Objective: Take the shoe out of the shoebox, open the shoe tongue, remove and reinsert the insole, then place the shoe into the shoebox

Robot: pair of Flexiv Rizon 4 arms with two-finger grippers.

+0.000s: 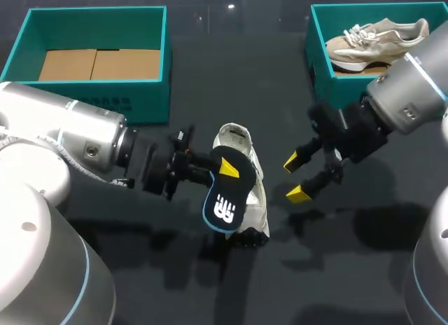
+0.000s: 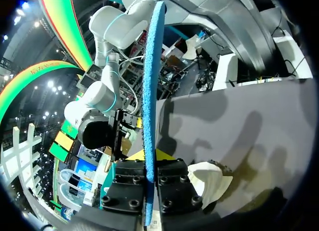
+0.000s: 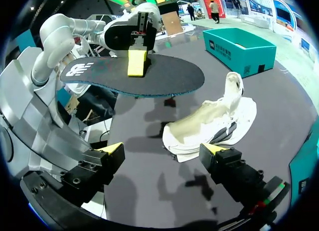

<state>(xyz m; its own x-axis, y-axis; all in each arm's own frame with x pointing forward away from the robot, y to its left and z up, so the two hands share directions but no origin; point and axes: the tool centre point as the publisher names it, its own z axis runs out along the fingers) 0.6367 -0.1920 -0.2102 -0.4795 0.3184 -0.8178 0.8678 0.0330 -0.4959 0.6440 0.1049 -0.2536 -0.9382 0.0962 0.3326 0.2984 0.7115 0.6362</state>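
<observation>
Black insole [image 1: 225, 206], pinched in the left end effector [image 1: 222, 168], hangs just over the white shoe [image 1: 238, 139] below it, likely for reinsertion; the right end effector [image 1: 295, 177] stands wide apart beside the shoe, probably to steady it.

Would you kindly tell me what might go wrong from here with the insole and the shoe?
The left pincer holds the insole near its middle only, so a free end may bend and snag on the shoe. The right pincer is open and apart from the shoe, so the unheld shoe may slide or tip when pushed.
</observation>
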